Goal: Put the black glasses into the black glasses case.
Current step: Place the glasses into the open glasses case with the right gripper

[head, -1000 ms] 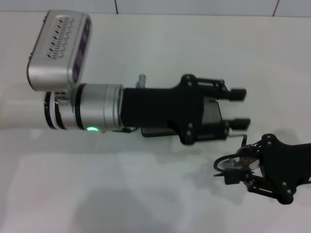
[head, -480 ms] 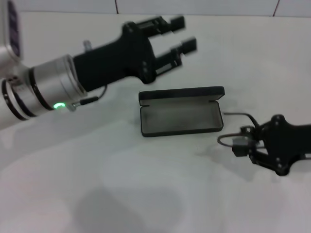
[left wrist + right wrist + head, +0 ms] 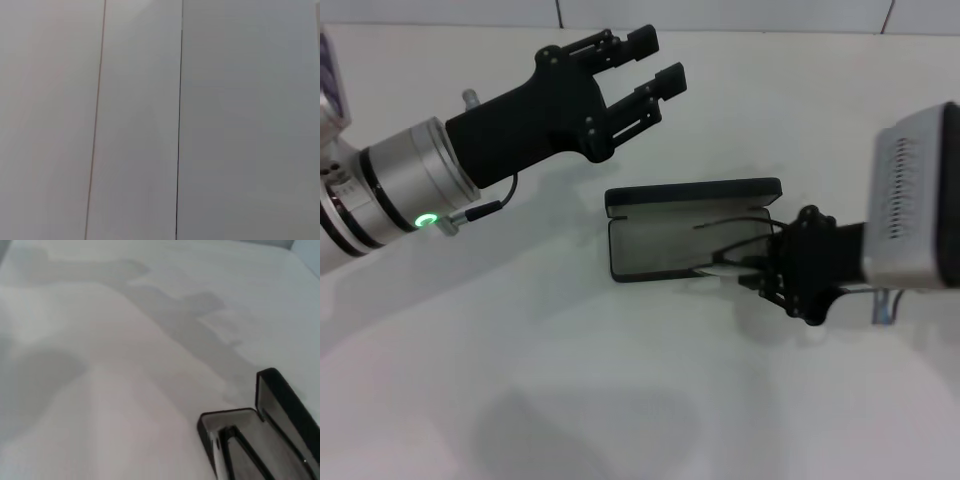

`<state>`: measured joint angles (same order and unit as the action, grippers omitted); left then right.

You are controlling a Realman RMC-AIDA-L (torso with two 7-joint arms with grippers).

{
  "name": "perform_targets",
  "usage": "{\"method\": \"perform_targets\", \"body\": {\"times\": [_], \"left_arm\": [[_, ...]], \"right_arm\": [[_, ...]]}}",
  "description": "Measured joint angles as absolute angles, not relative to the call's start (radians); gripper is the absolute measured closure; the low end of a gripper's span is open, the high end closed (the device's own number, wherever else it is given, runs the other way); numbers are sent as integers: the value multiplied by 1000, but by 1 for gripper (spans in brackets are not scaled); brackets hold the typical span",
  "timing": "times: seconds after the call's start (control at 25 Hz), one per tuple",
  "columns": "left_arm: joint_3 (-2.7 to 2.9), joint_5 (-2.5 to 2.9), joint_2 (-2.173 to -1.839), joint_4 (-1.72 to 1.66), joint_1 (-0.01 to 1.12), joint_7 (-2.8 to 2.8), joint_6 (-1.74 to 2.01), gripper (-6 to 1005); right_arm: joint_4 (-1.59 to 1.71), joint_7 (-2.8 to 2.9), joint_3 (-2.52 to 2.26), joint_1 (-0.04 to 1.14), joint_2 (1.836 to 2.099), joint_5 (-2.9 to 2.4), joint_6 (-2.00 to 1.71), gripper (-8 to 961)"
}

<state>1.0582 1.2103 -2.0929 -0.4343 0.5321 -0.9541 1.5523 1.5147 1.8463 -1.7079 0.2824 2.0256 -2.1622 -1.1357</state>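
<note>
The black glasses case lies open mid-table, grey lining up, with its lid standing at the far side. My right gripper is at the case's right end, shut on the black glasses, whose thin rims and temple arm reach over the lining. In the right wrist view the case shows close up, with a dark rim of the glasses inside it. My left gripper hovers open behind and left of the case, holding nothing.
The white table stretches all around the case. A tiled wall edge runs along the back. The left wrist view shows only a pale surface with thin dark seams.
My left arm has lifted off the case and swung back to the left, uncovering it. My right gripper has carried the glasses leftward from the table beside the case to over its right end.
</note>
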Motion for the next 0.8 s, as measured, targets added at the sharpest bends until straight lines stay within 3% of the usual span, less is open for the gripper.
{"method": "perform_targets", "body": {"times": [0.8], "left_arm": [[907,1134,-2089,-423,520,-946,1509,498]], "right_arm": [[1441,1896,-1934,317,2028,-2309,-808,845]]}}
